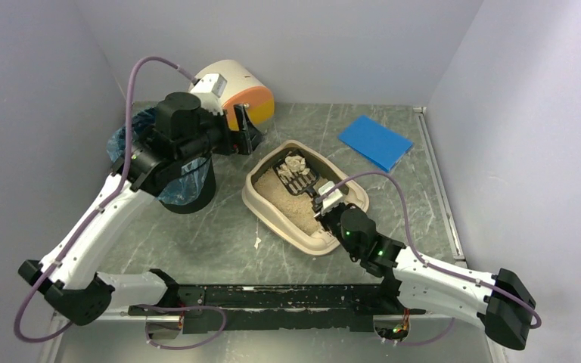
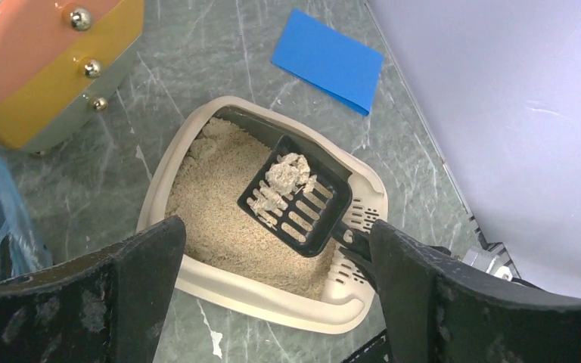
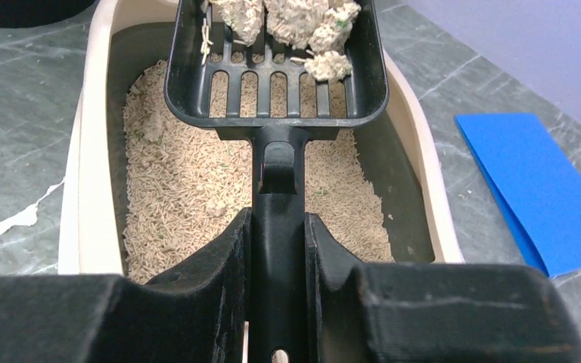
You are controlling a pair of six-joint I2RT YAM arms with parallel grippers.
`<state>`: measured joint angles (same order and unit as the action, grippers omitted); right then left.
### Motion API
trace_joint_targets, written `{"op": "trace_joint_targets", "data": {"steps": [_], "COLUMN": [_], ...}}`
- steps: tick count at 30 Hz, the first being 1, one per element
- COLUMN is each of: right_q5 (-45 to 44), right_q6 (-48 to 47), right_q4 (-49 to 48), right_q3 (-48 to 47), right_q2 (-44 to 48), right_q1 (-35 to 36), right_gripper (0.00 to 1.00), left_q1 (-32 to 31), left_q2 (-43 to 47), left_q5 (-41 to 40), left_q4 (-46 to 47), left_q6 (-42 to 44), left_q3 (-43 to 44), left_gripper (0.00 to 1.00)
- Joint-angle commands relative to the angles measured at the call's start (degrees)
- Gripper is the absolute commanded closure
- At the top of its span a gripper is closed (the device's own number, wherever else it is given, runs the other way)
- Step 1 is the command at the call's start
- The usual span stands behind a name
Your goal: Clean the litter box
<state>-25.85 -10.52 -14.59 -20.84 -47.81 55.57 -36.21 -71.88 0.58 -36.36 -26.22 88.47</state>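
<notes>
**Right hand holds loaded scoop over litter box; left hand spread wide**

Litter box (image 1: 312, 245) sits near the middle of the tabletop (image 1: 219, 242), slightly toward the right edge, set on a diagonal. Tan litter covers its floor. The slotted ledge is at the end nearest the right arm.

Right hand (image 3: 278, 227): both fingers are pressed tight against the handle of a black slotted scoop (image 2: 314, 219). The scoop head is over the far end of the box and carries several pale clumps (image 2: 286, 172). Litter shows through the slots.

Left hand (image 2: 276, 231): fingers are spread wide with nothing between them. It hangs over the far-left part of the tabletop, beside the drawer unit (image 1: 246, 94).

The drawer unit is a white cylinder with orange and yellow fronts, lying at the far edge, left of centre. A black round bin (image 1: 193, 193) with a blue liner stands near the left edge, under the left arm. A flat blue sheet (image 1: 375, 141) lies toward the far-right corner, well apart from the box. A small white fleck (image 1: 257, 242) lies on the tabletop near the box's near-left side.
</notes>
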Motion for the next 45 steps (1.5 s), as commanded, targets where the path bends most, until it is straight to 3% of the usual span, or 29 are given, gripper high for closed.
{"op": "trace_joint_targets", "data": {"steps": [1, 6, 8, 14, 16, 19, 22, 25, 29, 32, 35, 37, 40, 43, 45], "right_q5": [-3.00, -4.52, -7.94, -4.05, -6.11, 0.20, -4.84, 3.34, -0.87, 5.33, -0.46, 6.58, 1.11, 7.66, 2.15], "right_q6": [-2.62, -2.16, -0.28, 4.58, 6.51, 4.29, 6.90, 5.46, 8.30, 5.99, 7.89, 6.34, 9.54, 8.17, 9.61], "right_q4": [-2.43, -2.86, 2.22, 12.53, 10.96, 6.25, 13.70, 8.01, 13.57, 11.38, 16.06, 11.70, 19.33, 15.47, 22.02], "right_q3": [-1.48, -0.19, -2.79, -7.51, -6.36, -3.70, -8.95, -6.32, -9.87, -8.09, -10.26, -7.93, -12.15, -9.83, -13.48], "right_q2": [-0.84, 0.24, -0.12, -3.78, -2.61, 0.44, -5.20, -1.29, -4.63, -1.33, -2.66, 0.60, -2.97, -0.27, -3.53], "right_q1": [0.67, 0.77, 0.49, 1.37, 1.20, 0.45, 0.70, -0.55, -1.40, -2.68, -3.07, -4.07, -3.37, -3.90, -2.72], "right_gripper": [1.00, 1.00, 1.00, 1.00, 1.00, 1.00, 1.00, 1.00, 1.00, 1.00, 1.00, 1.00, 1.00, 1.00, 1.00], "left_q1": [0.08, 0.08, 0.08, 0.08, 0.08, 0.09, 0.08, 0.08, 0.08, 0.08, 0.08, 0.10, 0.09, 0.08, 0.08], "left_q2": [3.01, 4.43, 5.15, 6.19, 7.23, 8.33, 8.52, 8.82, 9.60, 9.81, 9.91, 10.27, 10.94, 11.30, 11.49], "left_q5": [-2.80, -4.04, -5.06, -6.50, -6.78, -7.99, -8.66, -9.45, -10.21, -10.55, -11.21, -11.56, -12.25, -13.35, -14.09], "left_q4": [-1.72, -4.07, -4.62, -5.78, -5.30, -5.21, -5.65, -6.26, -6.21, -6.45, -6.97, -6.91, -6.55, -7.00, -7.23], "left_q6": [0.33, 1.64, 1.80, 2.40, 2.40, 2.14, 2.33, 2.59, 2.74, 2.89, 3.01, 3.16, 3.28, 3.51, 3.88], "left_q3": [-2.79, -2.67, -2.48, -1.24, -2.28, -3.11, -2.32, -1.81, -2.06, -1.93, -1.97, -2.42, -2.64, -2.21, -1.74], "left_gripper": [0.03, 0.03, 0.03, 0.03, 0.03, 0.03, 0.03, 0.03, 0.02, 0.03, 0.03, 0.03, 0.03, 0.03, 0.03]}}
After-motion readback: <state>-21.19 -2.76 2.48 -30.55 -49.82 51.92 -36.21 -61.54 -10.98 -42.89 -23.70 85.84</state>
